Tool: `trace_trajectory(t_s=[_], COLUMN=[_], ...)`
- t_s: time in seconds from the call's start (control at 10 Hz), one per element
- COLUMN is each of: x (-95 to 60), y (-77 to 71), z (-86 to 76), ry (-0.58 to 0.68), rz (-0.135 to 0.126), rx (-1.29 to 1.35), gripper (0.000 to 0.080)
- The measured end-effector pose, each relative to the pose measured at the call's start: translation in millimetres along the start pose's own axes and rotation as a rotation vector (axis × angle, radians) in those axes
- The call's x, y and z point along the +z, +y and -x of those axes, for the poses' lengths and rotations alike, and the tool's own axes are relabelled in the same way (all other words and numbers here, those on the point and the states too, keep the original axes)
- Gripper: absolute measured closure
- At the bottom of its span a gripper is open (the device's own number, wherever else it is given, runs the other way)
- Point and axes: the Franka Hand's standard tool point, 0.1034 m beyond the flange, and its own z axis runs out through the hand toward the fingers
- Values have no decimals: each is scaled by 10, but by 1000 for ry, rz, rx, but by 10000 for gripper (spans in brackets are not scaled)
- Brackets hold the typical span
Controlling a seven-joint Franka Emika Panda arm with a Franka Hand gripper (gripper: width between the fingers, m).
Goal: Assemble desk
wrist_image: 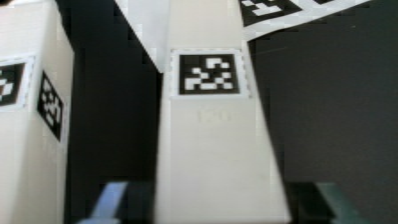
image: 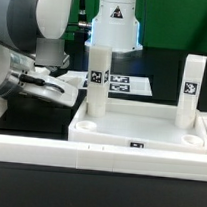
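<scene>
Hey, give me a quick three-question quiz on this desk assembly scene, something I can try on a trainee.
1. Count: how many legs stand upright in the tabletop?
2. In the exterior view, the marker board lies: A) inside the tabletop; B) flat on the table beyond the tabletop; C) in the claw.
3. True or false: the claw's fingers straddle the tabletop's rim.

Key
1. Two: one toward the exterior view's left, the other at its right.
2. B.
3. False: in the wrist view they sit on either side of a tagged leg.
</scene>
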Motion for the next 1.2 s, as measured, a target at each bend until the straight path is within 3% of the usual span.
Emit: trace_trajectory(t_s=[0.4,0.9,1.2], x=[-62,-613,-627], y=[2,-11,2], z=[1,174,152], ry=[9,52,66], rz=[-1,21,27], rx=[-5,-53,-51], gripper=[511,509,509])
